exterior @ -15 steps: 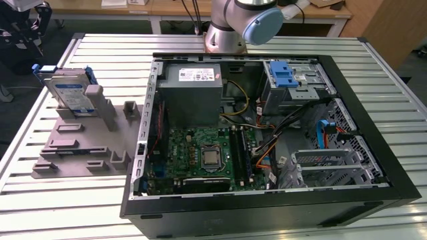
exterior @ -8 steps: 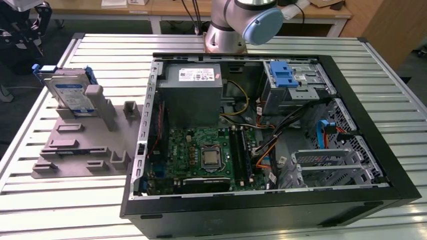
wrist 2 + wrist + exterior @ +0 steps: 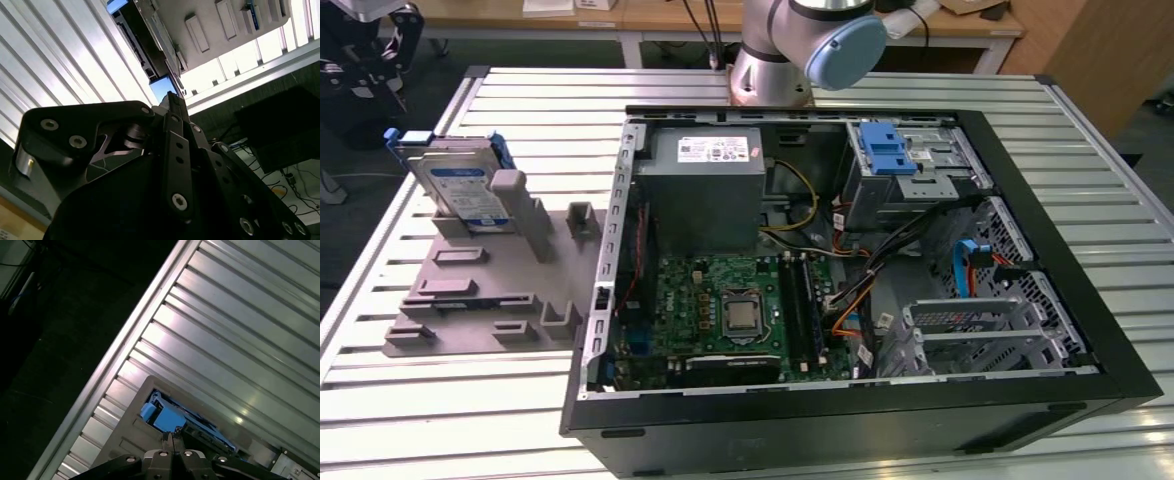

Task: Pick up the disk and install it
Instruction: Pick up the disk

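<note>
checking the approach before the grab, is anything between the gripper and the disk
Nothing visible does. In the first wrist view the gripper aims at the disk, which stands in the grey fixture, with open space between them.

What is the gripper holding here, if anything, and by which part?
Nothing is held. The disk stands in its grey fixture, and the gripper hangs above it, shut on nothing.

Closed jaws hover near the blue-framed disk (image 3: 167, 419).
</note>
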